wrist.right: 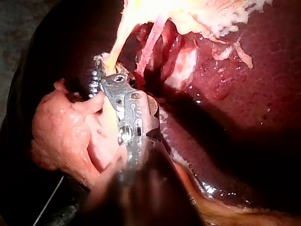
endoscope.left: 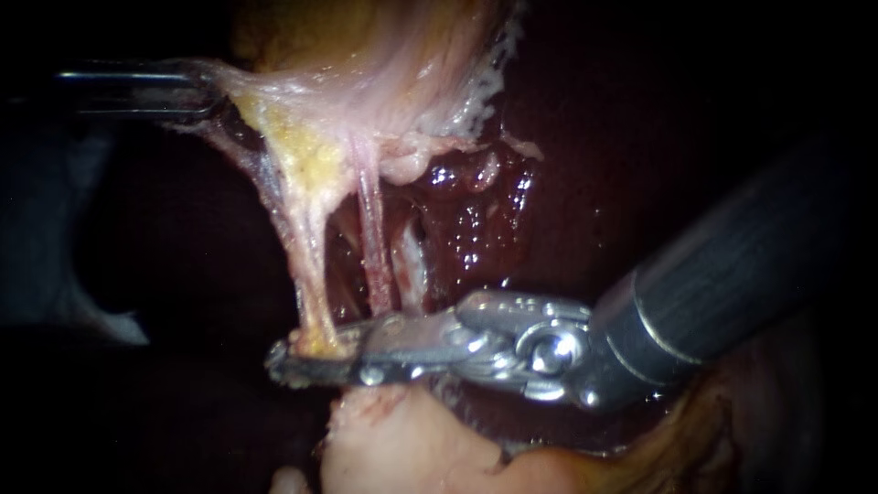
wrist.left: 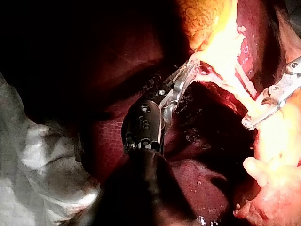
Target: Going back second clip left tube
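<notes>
Two strands hang from the gallbladder (endoscope.left: 366, 55). The yellowish left tube (endoscope.left: 306, 265) runs down into my right instrument (endoscope.left: 306, 357), whose jaws stand slightly open around the tube's lower end. No clip shows clearly there. The pink right tube (endoscope.left: 370, 238) hangs just beside it, free. My left instrument (endoscope.left: 206, 101) is shut on the gallbladder's edge and holds it stretched to the left. The left wrist view shows the left instrument (wrist.left: 188, 70) on that tissue and the right instrument (wrist.left: 254, 117) at the tube. In the right wrist view the right instrument (wrist.right: 99, 70) meets the left tube (wrist.right: 117, 42).
Dark red liver (endoscope.left: 567, 183) lies behind and to the right of the tubes. A pale pink lump of tissue (endoscope.left: 402, 448) sits directly under my right instrument's jaws. White cloth (wrist.left: 37, 169) lies beside my left instrument's shaft.
</notes>
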{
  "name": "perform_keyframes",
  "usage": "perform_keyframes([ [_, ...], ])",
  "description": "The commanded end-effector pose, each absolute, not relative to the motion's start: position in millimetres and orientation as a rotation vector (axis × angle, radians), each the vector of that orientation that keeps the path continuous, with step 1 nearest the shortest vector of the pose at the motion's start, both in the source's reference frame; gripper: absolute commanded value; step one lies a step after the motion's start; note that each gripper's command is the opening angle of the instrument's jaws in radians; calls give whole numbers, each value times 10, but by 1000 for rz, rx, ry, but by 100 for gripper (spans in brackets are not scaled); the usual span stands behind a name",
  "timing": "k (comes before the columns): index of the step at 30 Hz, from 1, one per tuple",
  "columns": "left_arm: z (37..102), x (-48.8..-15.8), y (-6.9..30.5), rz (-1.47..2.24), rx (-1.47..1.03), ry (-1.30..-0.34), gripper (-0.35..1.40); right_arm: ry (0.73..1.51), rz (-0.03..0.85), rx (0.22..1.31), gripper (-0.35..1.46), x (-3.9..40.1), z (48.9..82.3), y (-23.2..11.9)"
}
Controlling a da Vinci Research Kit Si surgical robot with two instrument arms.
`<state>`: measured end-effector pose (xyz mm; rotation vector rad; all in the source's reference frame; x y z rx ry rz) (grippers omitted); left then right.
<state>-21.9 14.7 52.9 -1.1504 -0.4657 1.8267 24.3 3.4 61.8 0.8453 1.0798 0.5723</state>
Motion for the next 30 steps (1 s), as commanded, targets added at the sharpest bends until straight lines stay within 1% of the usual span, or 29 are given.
perform_keyframes([
  [1,528,-219,147,1827,-1150,-466,-35,1080,572,846,-35,243,618,34],
  [9,528,-219,147,1827,-1150,-466,-35,1080,572,845,-35,243,617,33],
  [10,528,-219,147,1827,-1150,-466,-35,1080,572,845,-25,244,617,33],
  [11,528,-219,147,1827,-1150,-466,-35,1089,572,848,-8,245,616,33],
  [12,528,-219,147,1827,-1150,-465,-35,1098,570,854,15,247,616,33],
  [13,528,-219,147,1827,-1150,-465,-35,1107,573,854,31,249,616,33],
  [15,528,-219,147,1827,-1150,-465,-35,1125,578,853,42,253,618,33],
  [18,527,-219,146,1827,-1150,-465,-35,1128,578,850,45,255,624,33],
  [20,527,-219,146,1826,-1150,-465,-35,1125,594,835,46,254,629,32],
  [23,526,-220,145,1826,-1150,-464,-35,1141,572,756,49,255,640,35],
  [25,526,-221,145,1826,-1149,-464,-35,1157,531,687,50,254,647,39],
  [30,526,-221,145,1826,-1149,-464,-35,1177,460,588,50,242,658,50],
])
